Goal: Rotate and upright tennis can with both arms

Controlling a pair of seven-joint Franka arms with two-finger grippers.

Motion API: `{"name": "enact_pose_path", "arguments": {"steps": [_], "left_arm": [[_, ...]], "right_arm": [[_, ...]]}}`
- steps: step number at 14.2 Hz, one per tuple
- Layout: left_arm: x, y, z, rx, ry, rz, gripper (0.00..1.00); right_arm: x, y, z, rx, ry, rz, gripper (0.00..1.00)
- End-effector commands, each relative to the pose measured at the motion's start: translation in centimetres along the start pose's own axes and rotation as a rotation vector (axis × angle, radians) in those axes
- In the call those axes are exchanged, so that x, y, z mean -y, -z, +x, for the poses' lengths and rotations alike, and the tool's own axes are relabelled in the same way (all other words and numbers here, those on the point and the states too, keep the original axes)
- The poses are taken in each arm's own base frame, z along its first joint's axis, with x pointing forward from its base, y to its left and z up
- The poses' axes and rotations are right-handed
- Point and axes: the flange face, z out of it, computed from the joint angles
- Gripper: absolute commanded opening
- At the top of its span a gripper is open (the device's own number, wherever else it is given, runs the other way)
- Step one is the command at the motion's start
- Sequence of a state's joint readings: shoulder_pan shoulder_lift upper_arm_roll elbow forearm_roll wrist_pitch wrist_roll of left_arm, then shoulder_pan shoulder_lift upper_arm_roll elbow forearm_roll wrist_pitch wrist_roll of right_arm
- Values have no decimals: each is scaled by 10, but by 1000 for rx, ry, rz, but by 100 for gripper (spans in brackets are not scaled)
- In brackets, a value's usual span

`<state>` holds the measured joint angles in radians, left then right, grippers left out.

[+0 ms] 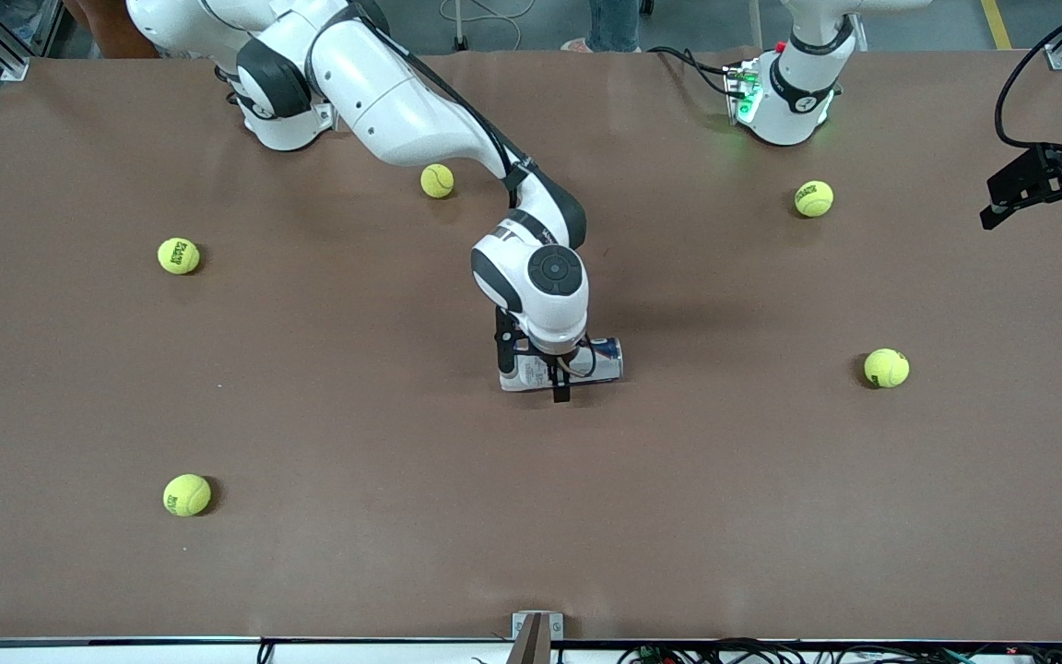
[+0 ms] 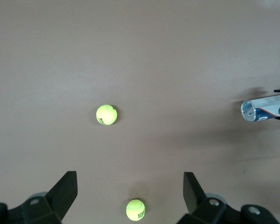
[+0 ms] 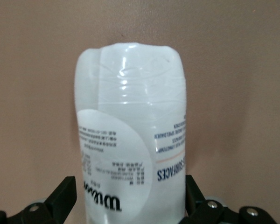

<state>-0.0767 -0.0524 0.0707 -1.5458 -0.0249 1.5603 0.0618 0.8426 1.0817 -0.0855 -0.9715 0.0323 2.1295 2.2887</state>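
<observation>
The tennis can (image 1: 600, 358) lies on its side at the middle of the brown table, clear plastic with a white and navy label. My right gripper (image 1: 536, 369) is down over the can, open, with one finger on each side of it. In the right wrist view the can (image 3: 130, 130) fills the space between the fingers (image 3: 65, 196), with a small gap at one finger. My left gripper (image 1: 1038, 198) is open and empty, up in the air over the left arm's end of the table. Its wrist view shows the can (image 2: 266, 108) far off and its open gripper (image 2: 130, 191).
Several yellow-green tennis balls lie scattered on the table (image 1: 771, 516): one (image 1: 437, 181) near the right arm's base, one (image 1: 813, 198) near the left arm's base, one (image 1: 886, 367) toward the left arm's end, others (image 1: 179, 255) (image 1: 186, 494) toward the right arm's end.
</observation>
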Motion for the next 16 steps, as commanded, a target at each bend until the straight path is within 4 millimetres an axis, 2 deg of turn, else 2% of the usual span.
{"name": "enact_pose_path", "arguments": {"steps": [1, 2, 7, 9, 14, 16], "left_arm": [[1, 4, -1, -10, 2, 1, 100], [1, 4, -1, -10, 2, 1, 100], [1, 4, -1, -10, 2, 1, 100], [1, 4, -1, -10, 2, 1, 100], [1, 4, -1, -10, 3, 1, 100], [1, 4, -1, -10, 3, 1, 100]], "right_arm": [[-1, 23, -6, -14, -9, -5, 100], [-2, 27, -6, -16, -10, -11, 100], [3, 77, -10, 13, -18, -38, 100], [13, 90, 1, 22, -31, -47, 100], [48, 124, 56, 45, 62, -115, 100], [58, 134, 78, 36, 167, -137, 100]]}}
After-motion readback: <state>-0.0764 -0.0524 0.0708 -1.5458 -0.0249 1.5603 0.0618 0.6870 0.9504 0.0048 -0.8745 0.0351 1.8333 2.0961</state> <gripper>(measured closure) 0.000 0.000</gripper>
